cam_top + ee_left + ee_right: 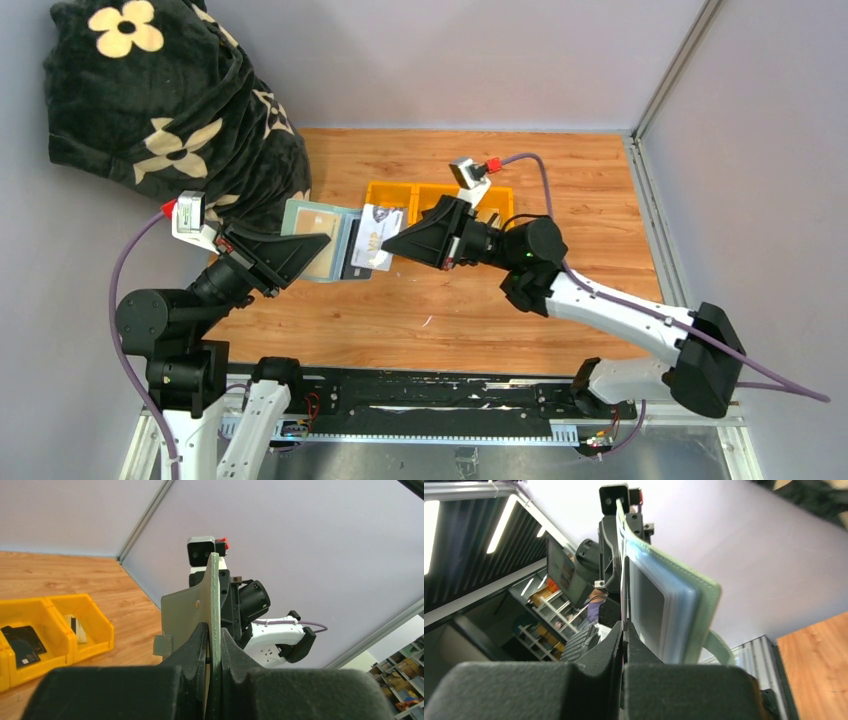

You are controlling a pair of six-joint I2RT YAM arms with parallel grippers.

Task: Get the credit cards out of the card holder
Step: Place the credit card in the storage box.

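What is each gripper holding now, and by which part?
The left gripper clamps the card holder by the edge of its green cover. The right gripper pinches a white credit card by its outer end; the card is partly inside the holder.

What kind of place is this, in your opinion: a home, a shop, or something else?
Probably a robotics lab test cell, not a home: a wooden tabletop boxed in by plain grey wall panels, two robot arms bolted at its edge, and storage shelves beyond the panels.
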